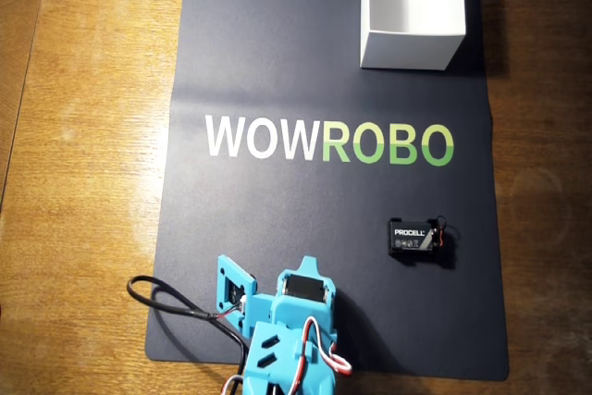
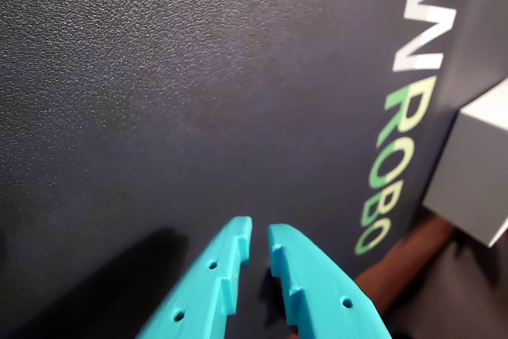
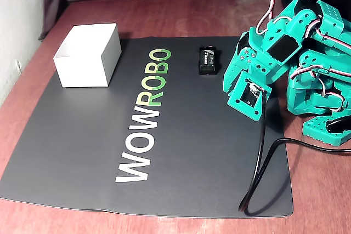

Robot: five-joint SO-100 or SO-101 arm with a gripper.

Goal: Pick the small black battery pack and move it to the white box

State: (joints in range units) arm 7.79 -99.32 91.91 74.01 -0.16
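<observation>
While the gripper (image 2: 259,237) is seen in the wrist view with fingers nearly closed and empty, they must be opened and aligned across the battery pack's narrow side before descent. The small black battery pack (image 1: 414,240) lies at lower right of the overhead view; the white box (image 1: 412,8) sits at upper right, well apart. No obstruction is noted on the black WOWROBO mat (image 1: 259,62); only the black cable (image 3: 262,163) trails near the arm base.

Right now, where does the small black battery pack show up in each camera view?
Overhead view: battery pack lower right on the mat, below the "ROBO" lettering.
Wrist view: battery pack partly visible at bottom centre, behind the right finger.
Fixed view: battery pack top centre, right of the lettering.
Shared landmark: the lettering.
</observation>
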